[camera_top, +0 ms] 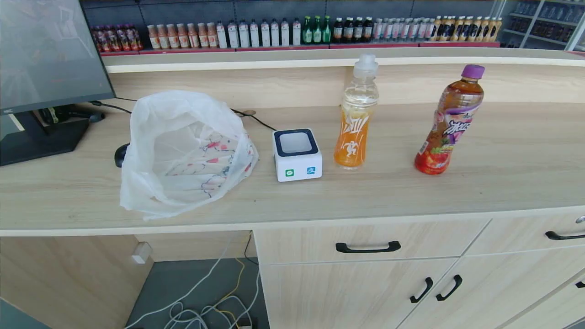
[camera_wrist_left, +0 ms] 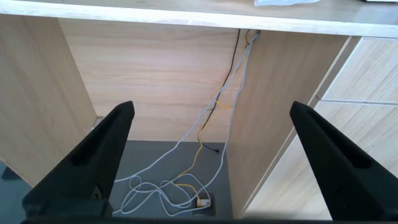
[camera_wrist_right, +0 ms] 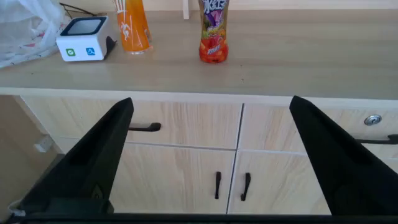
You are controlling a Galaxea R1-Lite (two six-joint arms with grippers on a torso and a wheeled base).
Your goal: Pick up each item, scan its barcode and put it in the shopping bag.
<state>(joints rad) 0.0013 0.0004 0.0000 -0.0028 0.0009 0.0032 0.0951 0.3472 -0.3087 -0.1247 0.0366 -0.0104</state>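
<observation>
Down at the near side, the left jaws are held wide apart, and nothing is gripped between them. Past them the open recess under the counter [camera_top: 502,183] is seen, with loose cables [camera_wrist_left: 180,186] strewn on the floor. The right jaws are spread just as wide, nothing is held there either, and they are pointed at the cupboard doors [camera_wrist_right: 230,180] below the counter's edge.

Up on the counter now. The white shopping bag [camera_top: 183,155] is slumped toward the left, its mouth gaping toward the front. A small black mouse [camera_top: 120,155] is tucked against its left side. Just beside the bag on the right, not touching it, the white barcode scanner [camera_top: 297,155] is set with its window facing up. Next along, the orange bottle [camera_top: 356,123] is stood upright near the scanner, a clear cap on top. Well apart to the right, the red bottle [camera_top: 445,128] with the purple cap is stood upright too.

Farther back on the left, a dark monitor [camera_top: 45,55] is seen. Behind the raised ledge, a shelf [camera_top: 297,46] is lined with drinks.
</observation>
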